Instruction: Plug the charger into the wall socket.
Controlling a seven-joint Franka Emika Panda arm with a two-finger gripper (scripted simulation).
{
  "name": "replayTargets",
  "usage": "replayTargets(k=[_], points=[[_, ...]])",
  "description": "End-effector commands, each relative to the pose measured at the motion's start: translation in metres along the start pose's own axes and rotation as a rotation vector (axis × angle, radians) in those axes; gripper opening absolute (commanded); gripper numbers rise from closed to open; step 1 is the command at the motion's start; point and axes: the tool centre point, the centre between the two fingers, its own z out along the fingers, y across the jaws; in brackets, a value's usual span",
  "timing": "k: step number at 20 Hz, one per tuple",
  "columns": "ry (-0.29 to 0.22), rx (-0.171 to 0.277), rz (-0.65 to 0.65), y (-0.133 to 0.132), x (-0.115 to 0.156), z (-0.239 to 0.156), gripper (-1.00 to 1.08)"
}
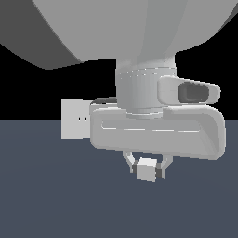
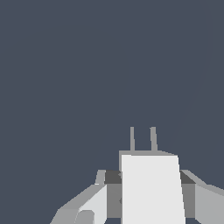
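Note:
The charger (image 1: 146, 169) is a small white cube held between the two fingers of my gripper (image 1: 147, 168), which is shut on it above the dark floor. In the wrist view the charger (image 2: 151, 188) fills the space between the fingers (image 2: 89, 205), with two thin grey prongs (image 2: 142, 139) sticking out from its far end. The wall socket (image 1: 74, 119) is an upright white square plate with two small dark holes, standing at the exterior view's left, partly hidden behind my hand. It does not show in the wrist view.
A flat dark blue-grey floor (image 1: 56, 195) spreads under everything. The arm's large grey body (image 1: 139, 28) fills the upper part of the exterior view and hides what lies behind it.

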Motion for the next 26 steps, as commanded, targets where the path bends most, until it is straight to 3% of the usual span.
replayTargets(k=[1,11,26], points=[[0.0,0.0,0.0,0.0,0.0,0.0,-1.0],[0.002,0.019,-0.095,-0.016,0.007,-0.011,-1.0],[0.005,0.113,-0.538,-0.097,0.017,-0.067,-1.0]])
